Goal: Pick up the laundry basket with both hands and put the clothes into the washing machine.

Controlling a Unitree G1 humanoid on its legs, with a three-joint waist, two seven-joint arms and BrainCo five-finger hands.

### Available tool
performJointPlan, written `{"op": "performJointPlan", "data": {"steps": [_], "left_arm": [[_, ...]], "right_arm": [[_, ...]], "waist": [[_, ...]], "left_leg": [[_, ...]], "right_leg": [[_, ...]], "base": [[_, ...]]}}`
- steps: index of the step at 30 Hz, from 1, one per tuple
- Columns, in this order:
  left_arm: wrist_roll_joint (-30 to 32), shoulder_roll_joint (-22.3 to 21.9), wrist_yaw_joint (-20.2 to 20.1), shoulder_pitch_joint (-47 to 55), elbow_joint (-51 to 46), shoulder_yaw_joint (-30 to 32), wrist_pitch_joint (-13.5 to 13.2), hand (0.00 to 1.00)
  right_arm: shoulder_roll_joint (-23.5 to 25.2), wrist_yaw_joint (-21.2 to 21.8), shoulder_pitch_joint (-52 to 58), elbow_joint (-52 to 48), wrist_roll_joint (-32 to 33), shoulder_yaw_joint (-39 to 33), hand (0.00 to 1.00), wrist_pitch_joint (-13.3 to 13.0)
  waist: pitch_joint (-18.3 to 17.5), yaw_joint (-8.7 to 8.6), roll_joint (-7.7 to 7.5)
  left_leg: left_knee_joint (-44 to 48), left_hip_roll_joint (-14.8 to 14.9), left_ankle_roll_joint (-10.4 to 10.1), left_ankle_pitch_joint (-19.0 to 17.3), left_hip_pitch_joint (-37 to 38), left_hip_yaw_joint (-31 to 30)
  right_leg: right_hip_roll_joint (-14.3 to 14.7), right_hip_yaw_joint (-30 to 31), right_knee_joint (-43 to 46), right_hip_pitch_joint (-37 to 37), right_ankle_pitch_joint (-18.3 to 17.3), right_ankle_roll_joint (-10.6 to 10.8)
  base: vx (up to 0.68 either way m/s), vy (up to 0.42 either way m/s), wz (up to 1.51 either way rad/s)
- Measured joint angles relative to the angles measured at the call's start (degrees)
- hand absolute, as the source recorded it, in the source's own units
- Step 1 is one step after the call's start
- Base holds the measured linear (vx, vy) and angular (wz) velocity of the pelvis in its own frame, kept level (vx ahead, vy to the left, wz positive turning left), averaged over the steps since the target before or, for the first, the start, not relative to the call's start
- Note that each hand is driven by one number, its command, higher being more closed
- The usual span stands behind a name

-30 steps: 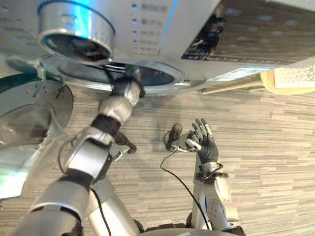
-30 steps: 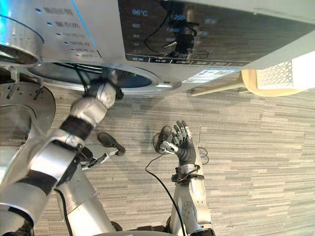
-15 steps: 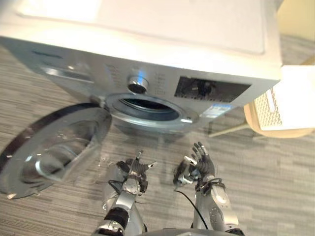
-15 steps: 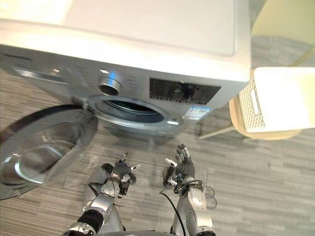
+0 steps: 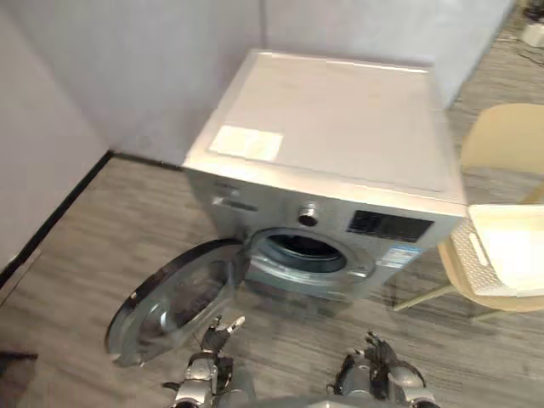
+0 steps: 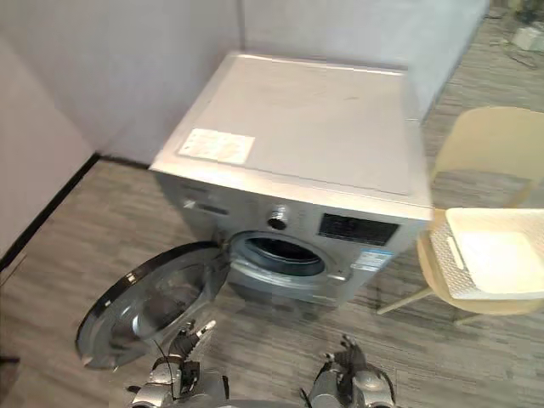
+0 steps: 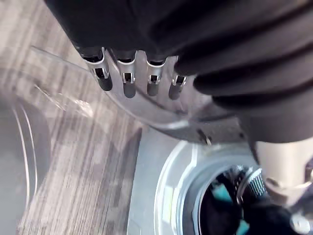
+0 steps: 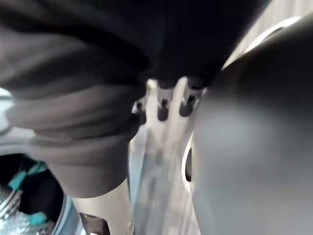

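The left arm, seen a second ago reaching up into the drum opening (image 5: pixel 306 252), has been drawn back out. The left hand (image 5: pixel 210 338) is now held low before the washing machine (image 5: pixel 340 144), with the open door (image 5: pixel 174 297) just ahead of it and to its left. Its fingers (image 7: pixel 127 78) are kept straight and apart, and nothing is held. The right hand (image 5: pixel 380 371) is carried beside it, likewise loose and empty. The whole view has been pulled back and upward, so the camera is taken to have moved, not the machine. Dark and teal clothes (image 7: pixel 222 205) are seen inside the drum, beyond the left hand's thumb. The white laundry basket (image 5: pixel 506 255) is left on the chair (image 5: pixel 501 144), well apart to the right of the right hand, and appears emptied. Loading is therefore judged to be done.
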Motion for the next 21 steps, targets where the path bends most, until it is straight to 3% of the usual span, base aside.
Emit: {"op": "performJointPlan", "data": {"steps": [2,3,4,5,6,7,8,10,12,13,14,15,16,17,18,19,21], "left_arm": [[0.0,0.0,-0.2,0.5,1.6,0.1,0.2,0.0],[0.0,0.1,-0.7,0.7,2.0,0.1,0.5,0.0],[0.0,0.4,-1.2,0.8,2.2,0.1,0.6,0.0],[0.0,0.4,-1.4,1.8,2.2,0.1,0.7,0.0],[-0.2,-0.1,-1.4,2.5,2.2,0.4,0.7,0.0],[-0.6,-0.1,-1.9,3.0,2.2,1.8,1.0,0.0],[-1.3,0.5,-2.4,4.3,1.7,3.3,1.0,0.0],[-1.5,0.7,-2.4,5.0,1.7,4.1,0.9,0.0],[-2.8,0.6,-2.4,5.2,2.0,4.5,0.9,0.0],[-3.3,0.6,-2.5,5.3,1.9,5.0,0.9,0.0],[-3.9,0.3,-2.4,5.9,1.6,6.2,0.9,0.0],[-4.8,-1.3,-2.4,6.6,1.0,6.6,1.0,0.0],[-6.2,-2.2,-2.2,8.3,-3.0,6.6,0.8,0.0],[-6.7,-2.1,-2.1,9.2,-4.7,6.8,0.7,0.0],[-7.3,-2.7,-1.8,8.6,-5.3,7.7,0.9,0.0],[-9.1,-3.3,-1.4,9.4,-7.1,8.0,0.9,0.0],[-11.5,-4.0,-0.9,11.2,-9.9,8.9,0.9,0.0]], "right_arm": [[-0.3,0.2,0.5,0.4,-1.6,-3.4,0.0,1.3],[-0.3,0.2,0.9,0.4,-1.8,-5.0,0.0,1.6],[-0.2,0.3,1.0,0.5,-1.9,-5.7,0.0,2.0],[-0.1,0.4,1.2,0.5,-2.0,-6.2,0.0,2.3],[-0.2,0.4,1.2,0.5,-2.1,-6.8,0.0,2.3],[-0.4,0.6,1.1,-0.2,-3.0,-7.7,0.0,1.9],[0.3,1.5,2.0,0.1,-3.7,-7.7,0.0,2.2],[1.8,1.8,2.7,1.1,-4.7,-7.6,0.0,2.5],[2.2,2.5,2.9,1.1,-5.1,-7.2,0.0,2.4],[2.1,2.6,3.1,1.3,-5.3,-6.8,0.0,2.4],[1.6,2.6,3.5,2.5,-5.8,-6.2,0.0,2.2],[0.3,2.6,3.4,3.6,-5.8,-5.6,0.0,2.3],[-0.9,2.4,3.3,4.0,-6.1,-2.1,0.0,2.2],[-0.9,2.4,3.0,4.4,-6.2,-0.8,0.0,2.2],[-1.3,2.4,1.9,5.0,-6.4,0.3,0.0,2.2],[-1.5,2.4,1.1,5.1,-6.9,1.4,0.0,2.1],[-1.5,2.4,0.4,4.9,-7.1,1.8,0.0,2.0]], "waist": [[0.1,0.14,-0.15],[0.0,0.29,0.01],[0.0,0.53,-0.12],[-0.3,0.86,0.07],[-0.4,0.86,0.82],[-0.4,0.69,1.06],[-1.3,1.2,-0.11],[-2.9,1.47,-1.56],[-3.5,1.15,-2.25],[-4.0,1.25,-2.98],[-5.1,2.11,-2.8],[-7.0,3.08,-0.31],[-7.1,4.22,-0.26],[-7.2,4.6,-1.23],[-7.1,5.3,-1.24],[-7.0,6.27,0.11],[-6.9,7.03,0.97]], "left_leg": [[1.2,-3.1,1.5,-0.8,0.0,-0.7],[2.4,-4.6,2.9,-1.5,-0.1,-0.6],[3.0,-5.3,4.4,-1.8,0.0,0.0],[2.0,-5.3,6.7,-1.4,0.0,2.0],[1.4,-4.8,7.5,-1.0,0.2,2.8],[0.4,-4.6,8.4,0.0,1.1,3.7],[-1.7,-5.1,8.9,1.1,3.0,5.5],[-3.4,-5.6,9.2,2.2,3.8,7.0],[-5.3,-6.0,8.9,4.2,3.9,7.1],[-6.3,-6.1,8.8,5.0,3.9,7.0],[-9.5,-6.2,8.7,6.4,3.0,7.4],[-11.6,-4.0,8.6,7.7,2.1,7.0],[-14.6,-4.1,8.1,10.6,1.4,7.6],[-15.6,-5.1,8.1,11.8,1.1,8.0],[-15.7,-4.8,7.9,12.8,0.2,7.9],[-17.2,-4.5,7.1,15.0,0.0,7.7],[-19.6,-4.2,6.8,17.4,0.3,6.9]], "right_leg": [[-2.5,-0.8,-1.7,2.0,1.5,-0.1],[-3.4,-1.1,-3.0,3.2,2.8,-1.7],[-3.6,-1.2,-4.6,3.8,4.0,-4.2],[-3.6,-2.2,-6.6,4.4,2.7,-9.2],[-3.9,-2.9,-5.3,4.1,-0.6,-9.9],[-4.7,-2.2,5.6,2.6,-2.9,-5.9],[-3.5,-1.0,16.7,3.3,-5.4,-2.4],[-0.3,-0.5,19.8,6.5,-13.0,0.9],[3.1,0.5,16.4,9.9,-16.1,2.3],[4.3,0.7,12.6,11.0,-16.2,2.6],[7.8,0.9,2.3,12.3,-15.8,2.3],[11.3,1.1,-2.1,13.0,-13.4,1.9],[12.6,4.4,0.7,12.6,-14.0,1.1],[12.6,5.4,-2.4,12.8,-15.7,1.2],[13.7,5.8,-5.2,13.2,-15.0,0.0],[15.2,5.5,-8.2,13.5,-13.1,-0.7],[15.8,4.5,-9.5,13.8,-12.2,-1.1]], "base": [[-0.16,0.3,0.47],[-0.19,0.274,0.14],[-0.26,0.311,-0.1],[-0.25,0.224,-0.34],[-0.24,0.194,-0.45],[-0.23,0.142,-0.57],[-0.18,0.114,-0.53],[-0.12,-0.012,-0.4],[-0.13,-0.059,-0.1],[-0.16,-0.06,-0.07],[-0.13,-0.068,-0.15],[-0.12,-0.072,-0.13],[-0.06,-0.073,-0.04],[-0.03,-0.074,0.07],[-0.06,-0.076,0.02],[-0.07,-0.07,0.03],[-0.08,-0.057,0.29]]}}
